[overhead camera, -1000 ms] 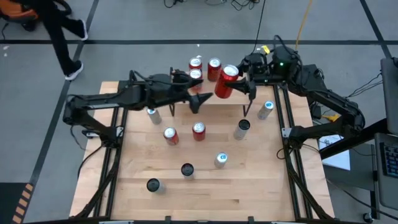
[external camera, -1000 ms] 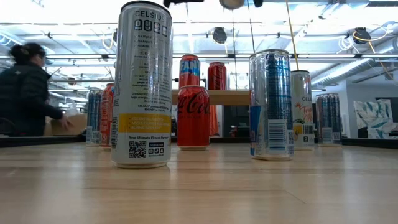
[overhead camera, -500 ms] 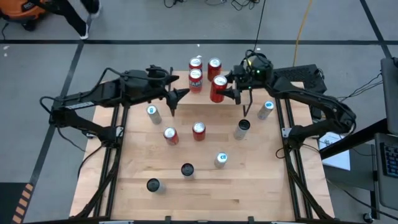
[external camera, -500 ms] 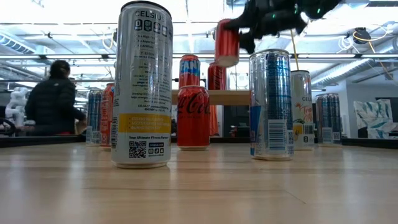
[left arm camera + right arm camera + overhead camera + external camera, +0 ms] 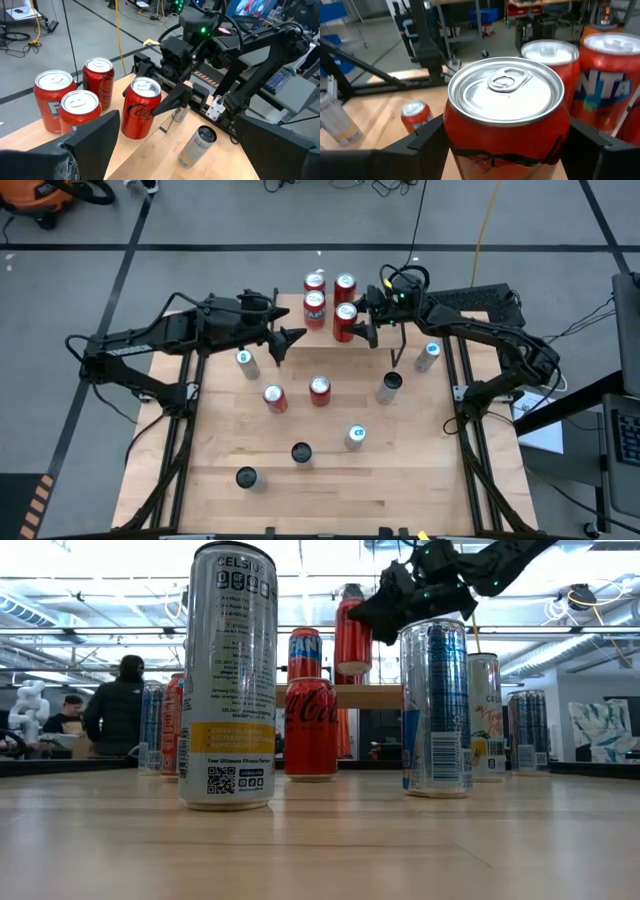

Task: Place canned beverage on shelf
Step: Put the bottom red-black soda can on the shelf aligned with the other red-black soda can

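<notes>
The right gripper [image 5: 362,321] is clamped on a red cola can [image 5: 345,321], held upright with its long axis vertical, just above the shelf [image 5: 375,696]. Three red cans [image 5: 315,305] already crowd the shelf close by; the open spot lies under the held can. The left gripper [image 5: 287,340] hangs wide open, empty, beside them.

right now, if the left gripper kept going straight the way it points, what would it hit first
Most likely the red Coca-Cola can that the right gripper holds upright over the low wooden shelf. The left gripper, fingers open, points at it past three other red cans; depth is hard to judge.
</notes>
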`<state>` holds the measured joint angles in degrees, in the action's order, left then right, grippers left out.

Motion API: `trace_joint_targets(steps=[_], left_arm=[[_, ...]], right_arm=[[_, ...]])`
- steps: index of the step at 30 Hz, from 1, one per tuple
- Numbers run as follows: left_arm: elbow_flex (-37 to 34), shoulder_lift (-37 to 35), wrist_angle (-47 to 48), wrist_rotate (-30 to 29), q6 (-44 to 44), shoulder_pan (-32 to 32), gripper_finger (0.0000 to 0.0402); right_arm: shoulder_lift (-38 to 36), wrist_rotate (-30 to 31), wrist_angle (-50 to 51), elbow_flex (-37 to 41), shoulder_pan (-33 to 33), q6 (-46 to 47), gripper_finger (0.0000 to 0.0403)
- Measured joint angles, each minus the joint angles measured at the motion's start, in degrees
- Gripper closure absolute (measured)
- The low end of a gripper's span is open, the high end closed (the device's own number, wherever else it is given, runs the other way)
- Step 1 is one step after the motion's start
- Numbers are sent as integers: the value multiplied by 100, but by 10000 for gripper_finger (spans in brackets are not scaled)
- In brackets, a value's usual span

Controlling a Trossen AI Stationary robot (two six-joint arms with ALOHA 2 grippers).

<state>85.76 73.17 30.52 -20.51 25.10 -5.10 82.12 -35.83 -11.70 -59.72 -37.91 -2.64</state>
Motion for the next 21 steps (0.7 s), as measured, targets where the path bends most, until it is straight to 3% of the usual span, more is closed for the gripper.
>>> trace_joint_targets(steps=[21], left_arm=[[0,4,51,-33,-50,0,7]], right_arm=[[100,471,210,0,0,-430,127]])
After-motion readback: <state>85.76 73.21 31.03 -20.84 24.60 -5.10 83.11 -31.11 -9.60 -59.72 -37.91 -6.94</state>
